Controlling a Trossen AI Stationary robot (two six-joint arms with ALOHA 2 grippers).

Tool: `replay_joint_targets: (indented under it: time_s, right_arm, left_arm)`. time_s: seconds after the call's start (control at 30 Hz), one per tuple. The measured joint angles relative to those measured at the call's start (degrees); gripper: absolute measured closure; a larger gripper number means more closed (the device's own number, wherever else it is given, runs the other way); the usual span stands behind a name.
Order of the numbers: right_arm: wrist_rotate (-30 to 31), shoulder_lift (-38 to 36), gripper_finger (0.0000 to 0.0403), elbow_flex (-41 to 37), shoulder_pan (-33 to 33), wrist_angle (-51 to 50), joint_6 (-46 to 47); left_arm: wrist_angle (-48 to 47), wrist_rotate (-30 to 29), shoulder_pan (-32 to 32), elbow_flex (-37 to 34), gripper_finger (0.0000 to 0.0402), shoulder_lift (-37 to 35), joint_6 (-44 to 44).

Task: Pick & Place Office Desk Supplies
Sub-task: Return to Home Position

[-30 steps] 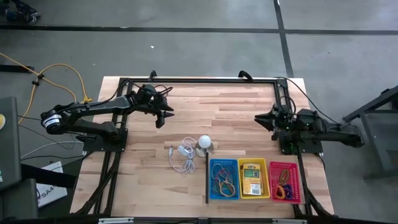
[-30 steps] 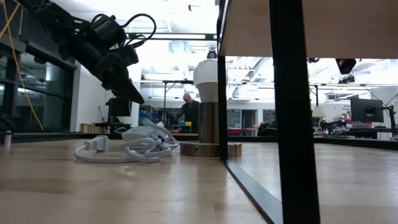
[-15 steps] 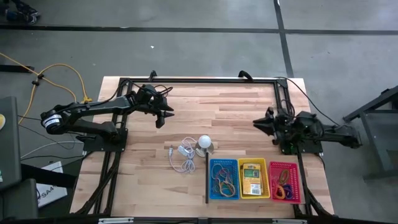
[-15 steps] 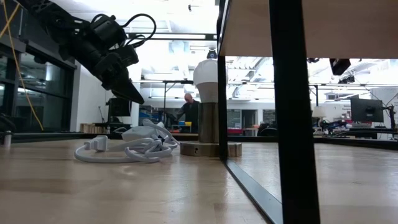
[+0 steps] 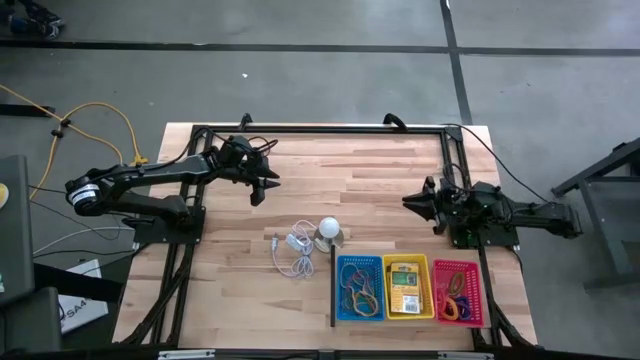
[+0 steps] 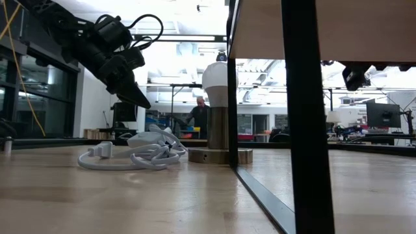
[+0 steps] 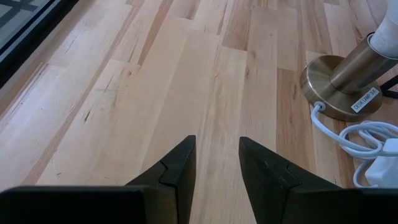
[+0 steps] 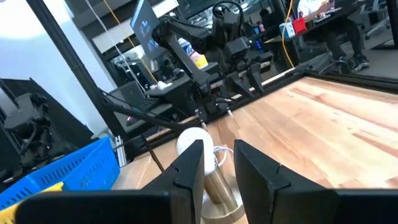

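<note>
The office desk supplies lie in three baskets at the table's near edge. Rubber bands are in the blue basket, a yellow-and-green packet in the yellow basket, and coloured rings in the red basket. My left gripper hangs open above the bare wood at the far left, tilted down, with nothing between its fingers. My right gripper stands open at the table's right, pointing level toward the left, with nothing between its fingers.
A white bulb on a brass base stands near the table's middle, with a coiled white cord on its left. A dark frame runs around the table's far and side edges. In the low view a person is in the room beyond.
My right gripper has sunk a little and drifted slightly toward the near edge, tipping up until it points level. Its fingers keep the same gap. Nothing on the table has moved.
</note>
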Motion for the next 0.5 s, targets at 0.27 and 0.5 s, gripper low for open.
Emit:
replay_joint_targets:
  time_s: [0.27, 0.5]
  right_arm:
    - [0.42, 0.0, 0.0327, -0.84, 0.0, -0.07, 0.11]
    - [1.33, 0.13, 0.0327, -0.89, -0.02, -2.55, -0.13]
  left_arm:
    - [0.0, 0.0, 0.0, 0.0, 0.0284, -0.02, 0.0]
    - [0.02, 0.01, 0.01, 0.0, 0.0284, -0.01, 0.0]
